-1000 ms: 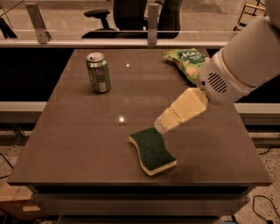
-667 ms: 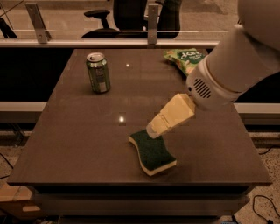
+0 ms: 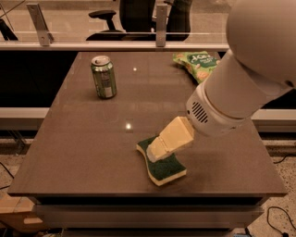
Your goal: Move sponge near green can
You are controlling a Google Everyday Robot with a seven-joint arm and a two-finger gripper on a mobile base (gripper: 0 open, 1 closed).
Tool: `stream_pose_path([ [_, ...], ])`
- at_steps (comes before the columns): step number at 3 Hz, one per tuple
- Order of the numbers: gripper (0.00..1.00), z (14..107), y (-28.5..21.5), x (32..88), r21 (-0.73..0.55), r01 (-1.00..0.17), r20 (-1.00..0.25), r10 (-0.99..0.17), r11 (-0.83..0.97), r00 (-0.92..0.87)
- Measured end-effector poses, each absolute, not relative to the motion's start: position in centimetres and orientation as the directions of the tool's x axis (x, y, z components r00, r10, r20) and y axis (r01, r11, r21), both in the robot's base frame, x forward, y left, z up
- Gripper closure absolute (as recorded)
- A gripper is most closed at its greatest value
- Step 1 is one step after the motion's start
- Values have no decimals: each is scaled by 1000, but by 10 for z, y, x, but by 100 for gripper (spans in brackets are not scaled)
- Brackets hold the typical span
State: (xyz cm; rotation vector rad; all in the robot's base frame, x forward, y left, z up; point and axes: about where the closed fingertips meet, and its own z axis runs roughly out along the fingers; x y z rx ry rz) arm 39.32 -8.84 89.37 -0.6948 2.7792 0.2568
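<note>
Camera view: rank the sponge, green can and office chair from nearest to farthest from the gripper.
1. sponge, right beneath the gripper, near the front edge of the table.
2. green can, back left on the table.
3. office chair, beyond the table's far edge.

Reaches in from the upper right on a bulky white arm (image 3: 245, 88), slanting down and leftward, with the pale pincer (image 3: 156, 151) low over the table (image 3: 83, 152), near its front middle.

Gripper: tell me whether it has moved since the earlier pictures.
Yes. Judged against the sponge, which has not shifted, the gripper has come down and left in view, and is now over the sponge's far end.
</note>
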Motion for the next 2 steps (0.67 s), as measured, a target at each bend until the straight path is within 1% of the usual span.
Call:
stream_pose_path([
  [2,0,872,-87,402,100,-476,-326,-423,874,-846],
])
